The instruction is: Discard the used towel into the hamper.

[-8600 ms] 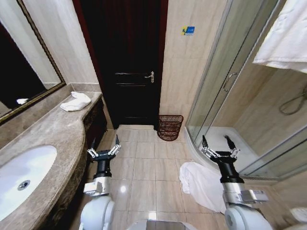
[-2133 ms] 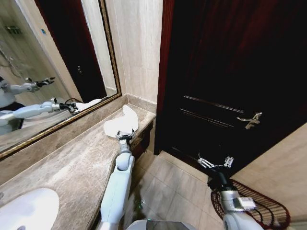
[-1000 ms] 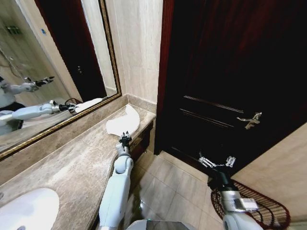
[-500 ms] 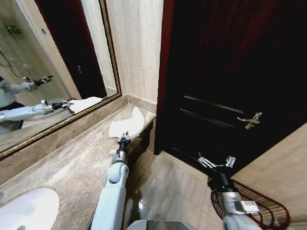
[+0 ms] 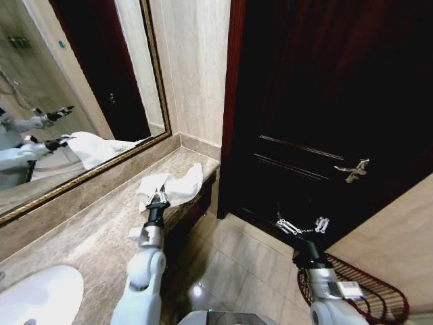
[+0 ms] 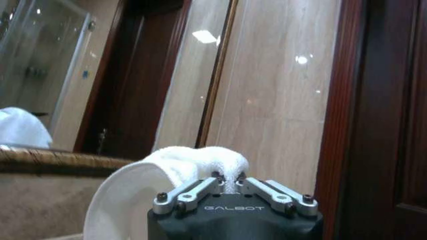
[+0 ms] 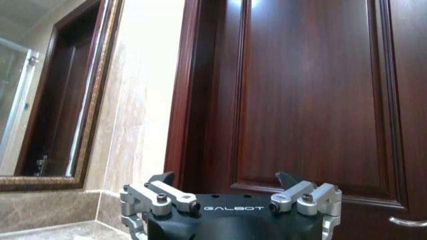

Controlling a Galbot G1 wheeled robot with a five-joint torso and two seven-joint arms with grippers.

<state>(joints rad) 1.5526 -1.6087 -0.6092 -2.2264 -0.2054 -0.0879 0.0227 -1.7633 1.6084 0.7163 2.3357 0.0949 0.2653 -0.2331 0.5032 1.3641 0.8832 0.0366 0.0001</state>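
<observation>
Since half a second ago, the left gripper (image 5: 157,200) is drawing back along the counter (image 5: 81,237) toward the sink, its fingers pinched on the white towel (image 5: 177,186) and dragging it off the far corner by the door. Over the floor, the right gripper (image 5: 302,224) is waiting with fingers spread, just above the hamper (image 5: 379,298) — well apart from the towel. One risk: the pinch is holding only a fold — the trailing cloth could snag on the counter edge and slip free.
</observation>
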